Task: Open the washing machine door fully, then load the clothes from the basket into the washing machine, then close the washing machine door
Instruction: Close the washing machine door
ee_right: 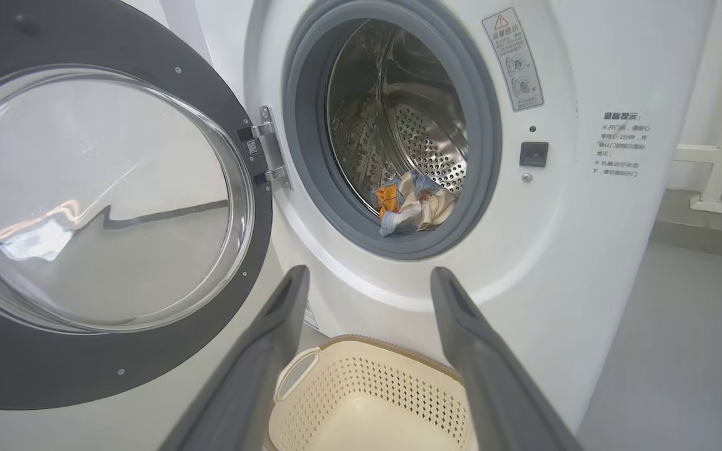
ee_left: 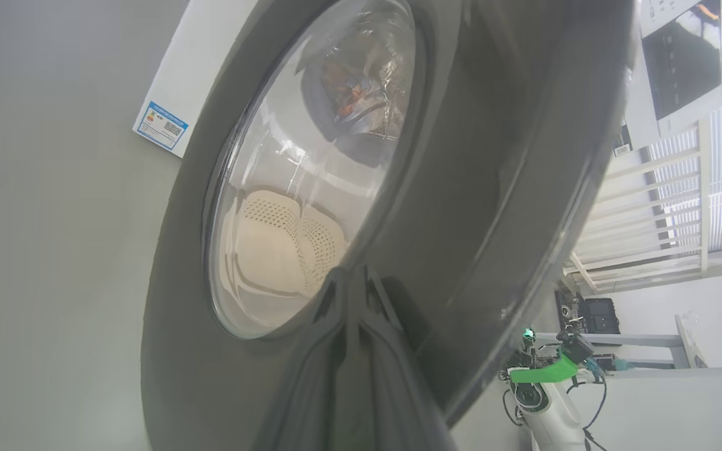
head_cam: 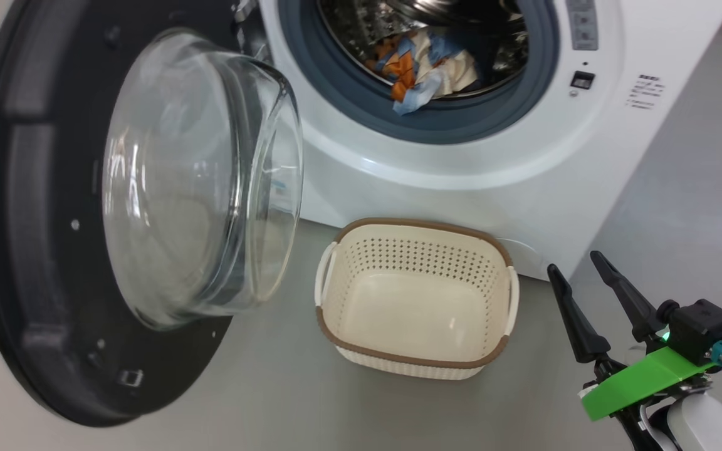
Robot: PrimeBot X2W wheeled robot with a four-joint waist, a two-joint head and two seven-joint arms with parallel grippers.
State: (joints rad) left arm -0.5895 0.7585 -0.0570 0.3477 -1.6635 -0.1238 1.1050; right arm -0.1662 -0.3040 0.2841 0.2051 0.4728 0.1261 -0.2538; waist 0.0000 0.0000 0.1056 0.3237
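The washing machine stands with its black door swung wide to the left, glass bowl facing out. The clothes, light blue, orange and cream, lie at the front of the steel drum, also seen in the right wrist view. The cream basket sits empty on the floor before the machine. My left gripper is shut, its tips against the door's outer face beside the window. My right gripper hangs open at the lower right, right of the basket, holding nothing.
Grey floor runs around the basket and to the right of the machine. A white rail runs along the wall at the far right. A blue label sticker sits low on the machine's front.
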